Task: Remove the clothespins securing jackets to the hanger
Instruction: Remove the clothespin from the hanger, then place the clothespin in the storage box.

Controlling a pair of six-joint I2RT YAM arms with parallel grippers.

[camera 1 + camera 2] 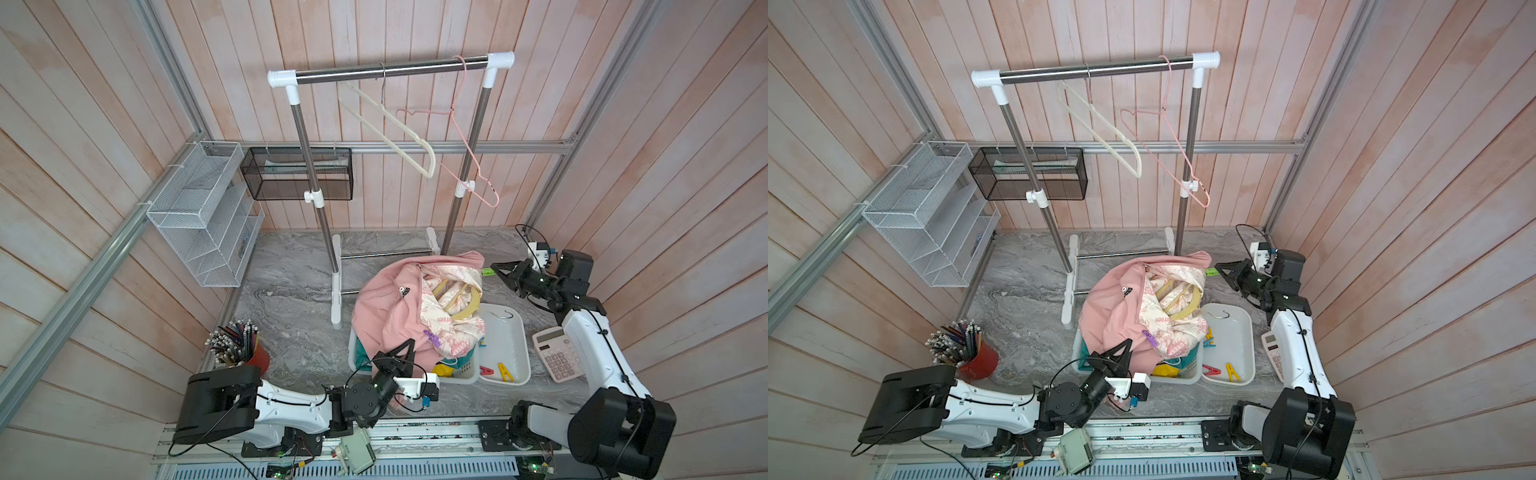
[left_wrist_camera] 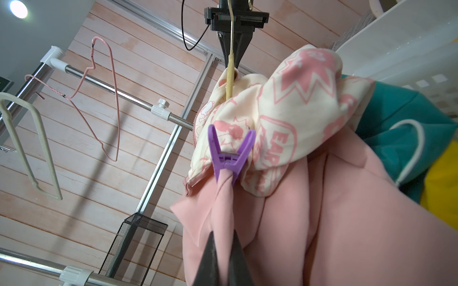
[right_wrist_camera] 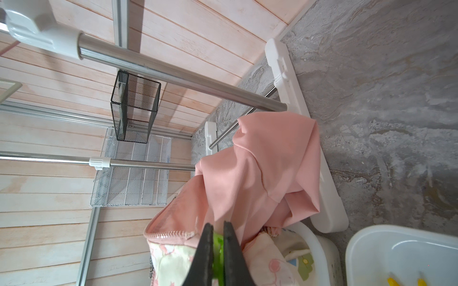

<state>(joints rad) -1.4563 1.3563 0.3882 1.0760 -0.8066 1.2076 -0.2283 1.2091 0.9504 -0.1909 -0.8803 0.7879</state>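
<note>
Squeezing looks right: right gripper (image 3: 218,230) is clamped on the green clothespin (image 3: 218,250) at the pink jacket's (image 3: 267,161) zipper edge. I'd pinch the tails fully, then pull straight off. Left gripper (image 2: 223,237) is clenched on the jacket's fabric near the purple clothespin (image 2: 229,153), bracing it.

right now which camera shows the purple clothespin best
The left wrist view: the purple clothespin sits large and central, clamped on the pink jacket. Both top views show a small purple fleck; the right wrist view misses it.
</note>
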